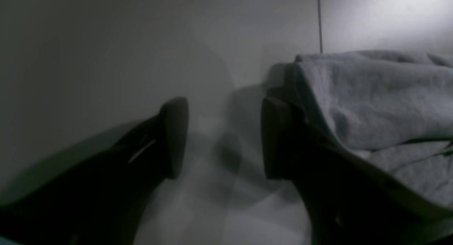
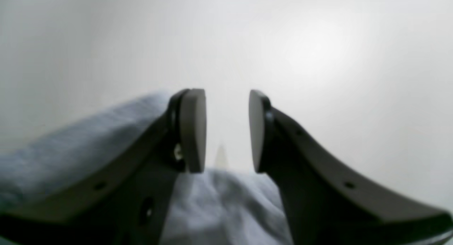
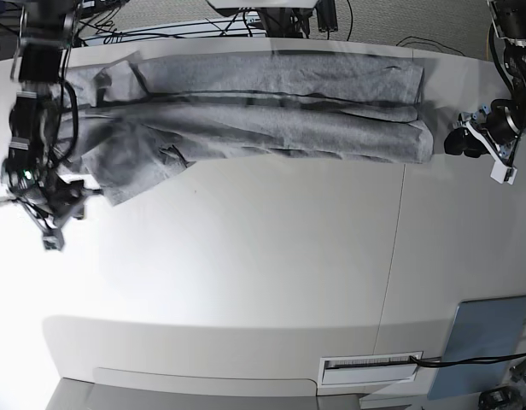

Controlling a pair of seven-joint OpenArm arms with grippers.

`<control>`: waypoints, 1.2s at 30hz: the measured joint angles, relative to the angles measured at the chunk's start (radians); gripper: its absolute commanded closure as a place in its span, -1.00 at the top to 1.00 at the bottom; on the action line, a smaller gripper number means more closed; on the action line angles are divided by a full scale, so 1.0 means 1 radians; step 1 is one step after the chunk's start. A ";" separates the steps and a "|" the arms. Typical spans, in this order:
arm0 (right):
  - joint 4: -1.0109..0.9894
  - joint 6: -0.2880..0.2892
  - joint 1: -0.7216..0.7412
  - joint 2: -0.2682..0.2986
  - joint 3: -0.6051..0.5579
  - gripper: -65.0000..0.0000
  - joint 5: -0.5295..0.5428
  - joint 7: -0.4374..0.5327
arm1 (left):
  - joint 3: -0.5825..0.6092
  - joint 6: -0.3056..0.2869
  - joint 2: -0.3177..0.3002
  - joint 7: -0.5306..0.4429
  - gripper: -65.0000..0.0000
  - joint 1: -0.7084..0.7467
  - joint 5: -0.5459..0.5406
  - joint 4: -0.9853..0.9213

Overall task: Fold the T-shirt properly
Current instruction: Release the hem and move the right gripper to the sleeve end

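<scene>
T-shirt (image 3: 271,115) folded lengthwise along table (image 3: 271,256) far edge, both pincers parted, empty

White bench (image 3: 271,256), one seam line across the top.
T-shirt (image 3: 271,111) lies in a long folded band along the far edge; grey-blue panel (image 3: 485,346) rests at near corner.

White table (image 3: 271,256); grey panel (image 3: 483,346) and white labelled strip (image 3: 370,365) near its edge.
</scene>
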 measured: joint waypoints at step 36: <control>0.214 0.021 -0.034 0.020 -0.207 -1.00 -0.102 -0.145 | 0.000 0.004 0.000 0.018 0.04 0.001 0.043 0.000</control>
